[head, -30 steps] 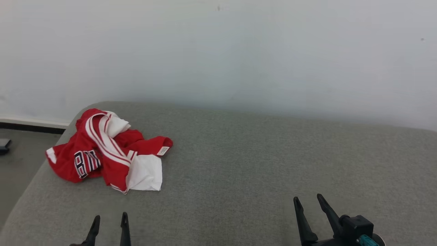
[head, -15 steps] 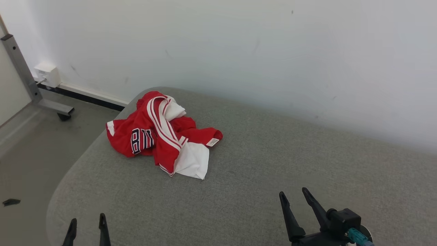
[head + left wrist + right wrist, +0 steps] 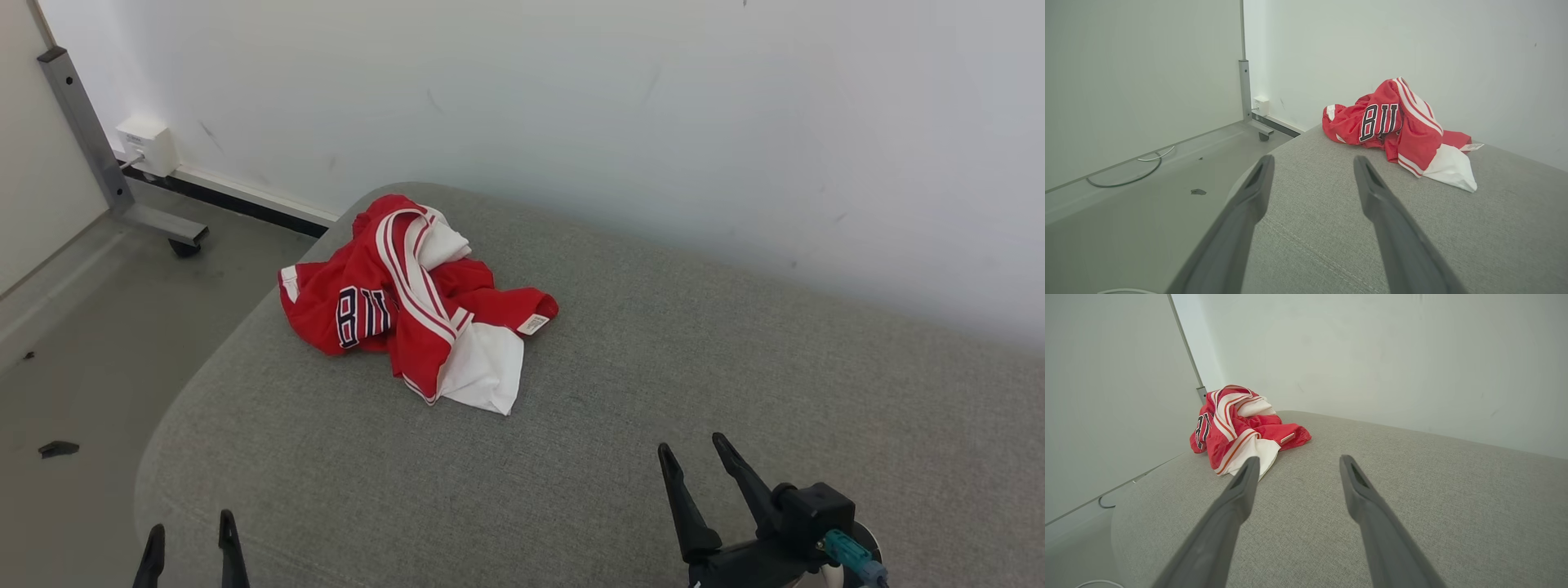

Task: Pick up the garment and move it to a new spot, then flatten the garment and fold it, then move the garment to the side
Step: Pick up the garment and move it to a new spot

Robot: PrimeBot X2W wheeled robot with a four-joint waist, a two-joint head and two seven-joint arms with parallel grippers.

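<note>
Left fingers [image 3: 230, 555] and right fingers [image 3: 686, 514] stand wide apart, empty. If you pinch one layer of the garment [image 3: 408, 302] ahead, it may slip.

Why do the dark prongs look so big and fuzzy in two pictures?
Left wrist view: the left claw sits close to the lens, looming and soft, while the garment is sharp. Right wrist view: same for the right claw. Head view: even light, barely any shadows.
</note>
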